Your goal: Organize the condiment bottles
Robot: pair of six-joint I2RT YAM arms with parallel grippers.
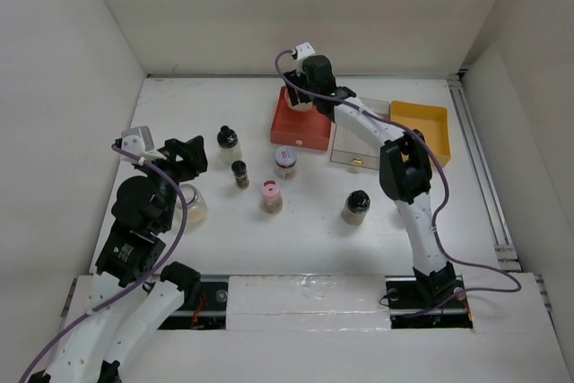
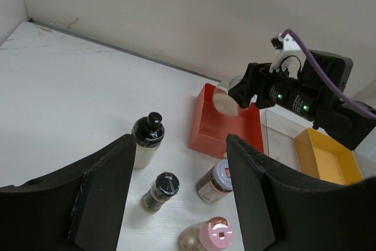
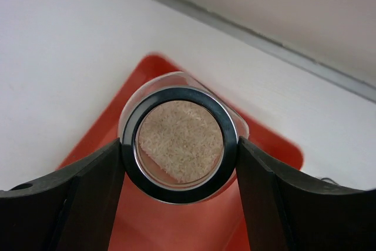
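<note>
My right gripper [image 3: 179,156]: clamped on squat glass jar [image 3: 179,140], tan contents.
Jar's place: above red tray [image 1: 309,134], near far edge of worktop [image 1: 206,100].
My left gripper [image 2: 181,157]: jaws wide apart, holding nothing, toward left edge.

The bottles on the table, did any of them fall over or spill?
No, nothing spilled or fell. The ones on the table, like the pink-capped bottle, all stand upright. The only odd one is the glass jar: the right gripper holds it over the red tray, and it looks a bit tilted.
</note>
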